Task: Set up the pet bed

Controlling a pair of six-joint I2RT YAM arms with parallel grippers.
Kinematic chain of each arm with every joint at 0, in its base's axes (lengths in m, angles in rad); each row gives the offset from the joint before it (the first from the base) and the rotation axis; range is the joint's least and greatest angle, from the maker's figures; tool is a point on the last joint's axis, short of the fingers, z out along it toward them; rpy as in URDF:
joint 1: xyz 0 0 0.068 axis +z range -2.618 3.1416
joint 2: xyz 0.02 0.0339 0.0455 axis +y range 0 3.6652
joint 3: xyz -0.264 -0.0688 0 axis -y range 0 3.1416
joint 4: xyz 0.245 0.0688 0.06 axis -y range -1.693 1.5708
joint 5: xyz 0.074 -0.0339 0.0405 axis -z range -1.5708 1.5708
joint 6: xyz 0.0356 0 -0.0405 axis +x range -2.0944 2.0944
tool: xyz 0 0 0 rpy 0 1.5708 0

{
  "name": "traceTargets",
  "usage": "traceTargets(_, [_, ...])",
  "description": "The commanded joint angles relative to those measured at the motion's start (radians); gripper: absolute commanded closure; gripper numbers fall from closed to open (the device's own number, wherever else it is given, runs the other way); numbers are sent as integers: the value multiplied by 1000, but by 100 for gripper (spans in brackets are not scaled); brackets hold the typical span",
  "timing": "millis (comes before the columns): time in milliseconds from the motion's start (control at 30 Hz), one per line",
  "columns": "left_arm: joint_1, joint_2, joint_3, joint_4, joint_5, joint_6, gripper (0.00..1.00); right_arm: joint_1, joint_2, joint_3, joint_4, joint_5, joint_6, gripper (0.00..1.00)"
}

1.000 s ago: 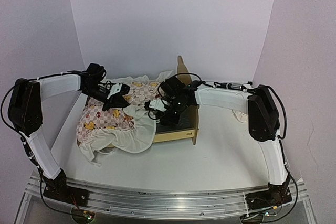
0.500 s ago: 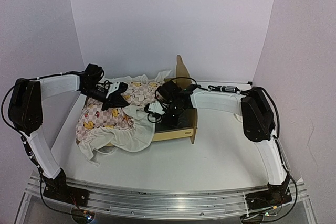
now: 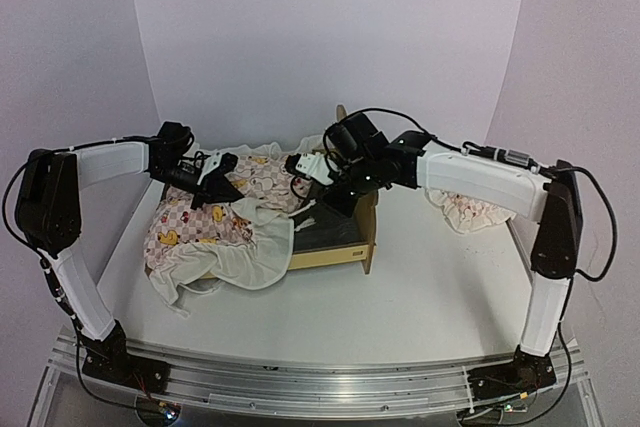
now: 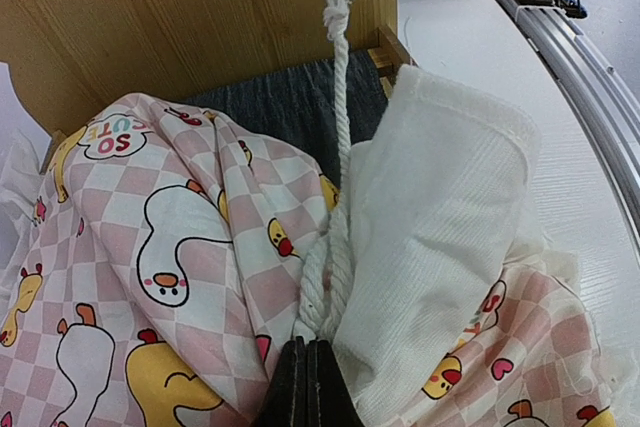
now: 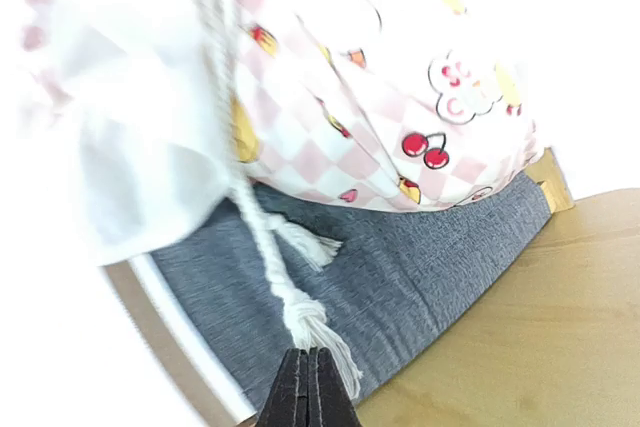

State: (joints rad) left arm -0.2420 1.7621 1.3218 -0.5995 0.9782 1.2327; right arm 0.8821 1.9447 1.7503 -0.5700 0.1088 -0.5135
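Observation:
The pet bed (image 3: 335, 255) is a light-wood frame with a dark grey base (image 4: 290, 107) and an eared headboard (image 4: 200, 27). A pink checked duck quilt (image 3: 210, 222) lies bunched over its left half, with its white backing (image 4: 450, 237) turned up. A white twisted cord (image 4: 340, 147) runs taut between both grippers. My left gripper (image 4: 308, 347) is shut on the cord's doubled end at the quilt. My right gripper (image 5: 308, 357) is shut on the knotted, frayed end (image 5: 305, 317) above the grey base (image 5: 430, 267). In the top view the left gripper (image 3: 232, 195) and right gripper (image 3: 320, 200) face each other over the quilt.
A small matching pillow (image 3: 465, 209) lies on the table to the right of the bed, behind the right arm. The quilt's ruffled edge (image 3: 190, 282) spills off the bed to the front left. White walls close the back and sides.
My right gripper has gone from open to shut on the cord's end and pulled up and back towards the headboard. The right arm has risen, uncovering the pillow. The left gripper has barely moved.

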Motion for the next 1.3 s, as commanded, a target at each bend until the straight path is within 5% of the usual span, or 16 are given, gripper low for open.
traceTargets(0, [4, 7, 54, 6, 64, 3, 100, 41, -139, -73, -18, -40, 71, 100])
traceTargets(233, [-31, 14, 42, 4, 99, 9, 100, 141, -320, -216, -80, -223, 241, 100])
traceTargets(500, [-107, 18, 18, -29, 125, 39, 100, 271, -206, -368, -80, -293, 443, 99])
traceTargets(567, [-109, 15, 14, -83, 122, 129, 100, 269, -168, -364, -89, -274, 443, 78])
traceTargets(633, [-109, 8, 12, -142, 104, 219, 100, 268, -155, -320, -119, -222, 426, 63])
traceTargets(767, [-108, -1, 8, -183, 51, 313, 100, 197, -157, -193, -130, -199, 402, 57])
traceTargets(1000, [-96, -14, -9, -183, 15, 366, 100, 34, 29, 150, -160, -199, 432, 58])
traceTargets(1267, [-79, -27, -41, -128, 17, 292, 100, -7, 312, 471, -266, -109, 236, 66])
